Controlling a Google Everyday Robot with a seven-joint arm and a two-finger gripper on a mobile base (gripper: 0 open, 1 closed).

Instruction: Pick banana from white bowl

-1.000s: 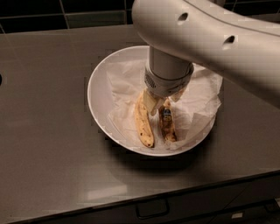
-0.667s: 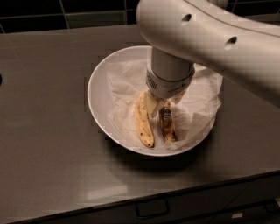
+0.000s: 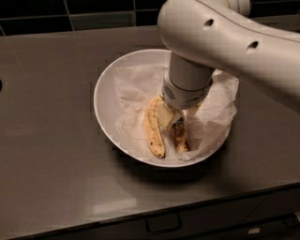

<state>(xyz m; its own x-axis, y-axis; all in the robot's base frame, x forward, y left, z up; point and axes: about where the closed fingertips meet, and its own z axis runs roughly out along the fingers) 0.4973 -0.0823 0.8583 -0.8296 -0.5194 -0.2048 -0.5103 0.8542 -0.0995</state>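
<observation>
The banana [image 3: 180,138], brown and heavily bruised, lies in the white bowl [image 3: 104,101] on crumpled white paper [image 3: 136,84], right of centre. My gripper [image 3: 172,118] reaches straight down into the bowl from the thick white arm [image 3: 220,42]. It sits on the banana's upper end and hides it. Only the banana's lower half shows below the gripper.
A yellower, lightly speckled banana [image 3: 153,129] lies right beside the brown one, on its left, touching the gripper's side. The bowl stands on a dark grey counter [image 3: 51,140]. A dark tiled wall [image 3: 70,14] runs behind, and a drawer handle [image 3: 163,224] sits below the front edge.
The arm's wrist has shifted slightly to the right over the bowl. Both bananas lie where they were.
</observation>
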